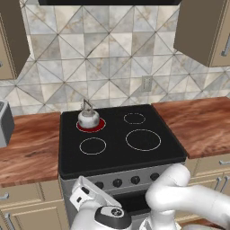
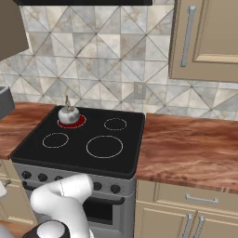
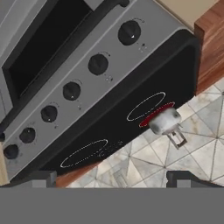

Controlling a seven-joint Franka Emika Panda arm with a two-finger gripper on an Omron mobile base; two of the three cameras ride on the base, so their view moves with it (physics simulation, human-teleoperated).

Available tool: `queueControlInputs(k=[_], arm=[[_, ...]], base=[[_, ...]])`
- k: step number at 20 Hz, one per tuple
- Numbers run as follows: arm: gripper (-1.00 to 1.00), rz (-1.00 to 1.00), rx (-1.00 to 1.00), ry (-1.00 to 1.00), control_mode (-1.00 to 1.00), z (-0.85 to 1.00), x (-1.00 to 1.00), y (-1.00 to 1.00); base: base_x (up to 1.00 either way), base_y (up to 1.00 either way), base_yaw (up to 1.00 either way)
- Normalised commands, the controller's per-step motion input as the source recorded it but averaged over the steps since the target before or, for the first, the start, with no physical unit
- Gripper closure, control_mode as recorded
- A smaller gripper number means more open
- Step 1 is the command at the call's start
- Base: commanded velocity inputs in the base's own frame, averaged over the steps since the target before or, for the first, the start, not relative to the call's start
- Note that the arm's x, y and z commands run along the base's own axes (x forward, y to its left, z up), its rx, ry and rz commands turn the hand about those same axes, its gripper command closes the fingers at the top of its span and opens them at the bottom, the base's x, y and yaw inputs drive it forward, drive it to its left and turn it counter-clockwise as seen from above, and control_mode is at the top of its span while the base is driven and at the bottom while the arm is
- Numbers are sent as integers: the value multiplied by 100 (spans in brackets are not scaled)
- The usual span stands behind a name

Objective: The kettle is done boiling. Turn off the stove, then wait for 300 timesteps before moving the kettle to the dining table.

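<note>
While its burner glows red, the kettle (image 1: 88, 118) sits squat, silvery, wire-handled.

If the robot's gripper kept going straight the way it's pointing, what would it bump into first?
Probably the stove. The open gripper faces its steel front panel, around the row of black knobs. Depth is hard to judge, so which knob it would meet is unclear.

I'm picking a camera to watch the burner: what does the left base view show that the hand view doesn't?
Left base view alone: all four burner rings, a wall outlet and upper cabinets.
Hand view alone: the oven door's dark window, seen close.
Both: the kettle on a red-glowing burner, the stove top and its front knobs.
</note>
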Motion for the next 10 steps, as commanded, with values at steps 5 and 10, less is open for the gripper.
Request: queueControlInputs(k=[5,10], arm=[[-100,0,-7,-3,-100,-31,17,-5],[-100,1,-8,-2,-100,-39,22,-2]], base=[[0,0,0],[0,0,0]])
